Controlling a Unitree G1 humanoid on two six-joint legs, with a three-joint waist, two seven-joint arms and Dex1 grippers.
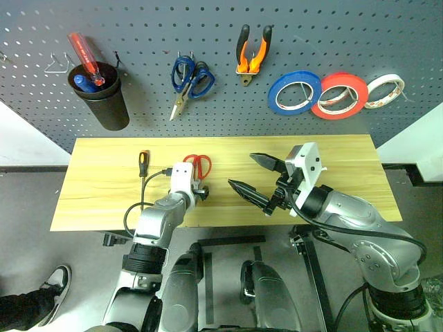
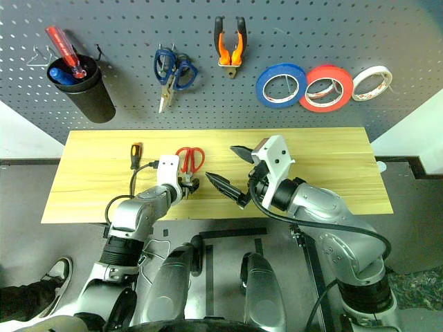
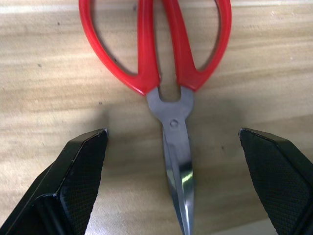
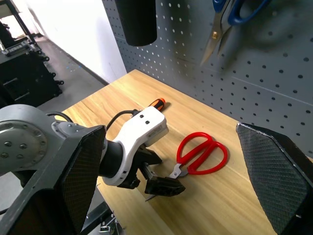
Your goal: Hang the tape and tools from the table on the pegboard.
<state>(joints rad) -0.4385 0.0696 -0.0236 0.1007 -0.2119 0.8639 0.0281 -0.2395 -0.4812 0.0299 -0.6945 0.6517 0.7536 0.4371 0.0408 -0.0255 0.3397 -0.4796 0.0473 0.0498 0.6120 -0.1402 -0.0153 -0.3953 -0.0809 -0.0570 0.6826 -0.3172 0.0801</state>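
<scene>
Claws (image 3: 171,181) wide — straddling scissors (image 3: 161,54)

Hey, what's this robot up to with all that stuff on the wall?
It is hanging tools on the pegboard. The pliers and the blue tape already hang there. On the wooden table lie the red-handled scissors and a small screwdriver. The left gripper is open and low over the scissors, one finger on each side of the blades, not yet gripping. The right gripper hangs open above the table, holding nothing.
</scene>
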